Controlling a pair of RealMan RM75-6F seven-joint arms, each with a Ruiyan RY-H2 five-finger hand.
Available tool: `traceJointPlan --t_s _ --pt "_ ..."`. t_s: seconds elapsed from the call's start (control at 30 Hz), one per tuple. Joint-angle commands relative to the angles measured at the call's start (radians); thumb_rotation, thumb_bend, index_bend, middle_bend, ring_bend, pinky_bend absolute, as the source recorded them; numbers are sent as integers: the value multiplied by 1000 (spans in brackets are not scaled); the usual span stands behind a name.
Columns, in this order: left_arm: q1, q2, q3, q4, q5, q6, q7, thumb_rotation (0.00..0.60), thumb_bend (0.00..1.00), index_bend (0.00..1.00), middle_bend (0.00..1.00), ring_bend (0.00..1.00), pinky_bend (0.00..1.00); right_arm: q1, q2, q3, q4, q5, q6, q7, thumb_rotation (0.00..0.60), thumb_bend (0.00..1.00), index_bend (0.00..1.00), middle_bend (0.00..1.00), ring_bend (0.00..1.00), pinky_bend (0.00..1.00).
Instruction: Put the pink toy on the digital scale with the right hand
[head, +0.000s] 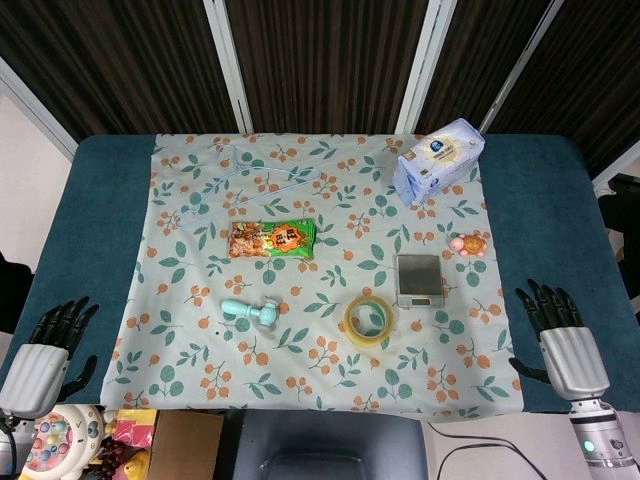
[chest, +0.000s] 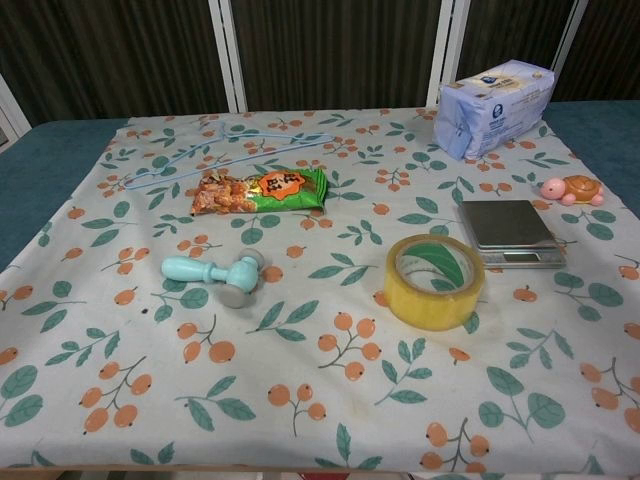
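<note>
Tape roll (chest: 434, 280) sits nearest on the flowered cloth (chest: 300, 390), with the digital scale (chest: 505, 232) just behind it to the right. Pink toy (chest: 569, 189), turtle-shaped, lies right of the scale, near but apart, untouched. Right hand (head: 560, 335) rests at the near right table edge, fingers spread, holding nothing; left hand (head: 45, 350) likewise at near left. Step: reach not begun. Next: right hand goes forward and left to the toy, grasps it, lifts it onto the scale pan. Both hands are outside the chest view; scale display unreadable.
</note>
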Motion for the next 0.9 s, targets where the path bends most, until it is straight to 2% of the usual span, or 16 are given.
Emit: traceJointPlan --t_s 0.03,0.17,0.3,0.43,0.6,0.77,0.9 --pt "0 -1 1 0 0 -1 0 600 450 0 9 0 98 1 -1 2 4 -2 2 4 600 99 0 0 0 0" --pt "-1 -3 2 -1 2 0 -1 600 450 0 4 0 93 7 -7 -1 17 -22 4 12 600 125 0 0 0 0" --pt "-7 -2 5 6 9 -3 -30 600 449 0 3 0 92 75 -18 -8 26 -97 -66 -8 600 273 4 0 0 0" --pt "-18 4 2 10 -12 -30 -62 600 449 0 3 0 92 172 -18 8 -4 -114 -199 -84 600 426 135 0 0 0" --pt "-24 4 -4 18 -25 -37 -73 600 449 0 3 0 91 281 -69 44 -13 -41 -384 -236 600 527 292 0 0 0" --pt "-23 19 -1 3 -44 -51 -83 600 448 0 5 4 98 334 -148 67 28 41 -462 -347 600 687 398 0 0 0" --pt "-22 23 2 4 -39 -46 -89 600 448 0 5 5 98 361 -203 75 80 83 -487 -382 600 723 441 0 0 0"
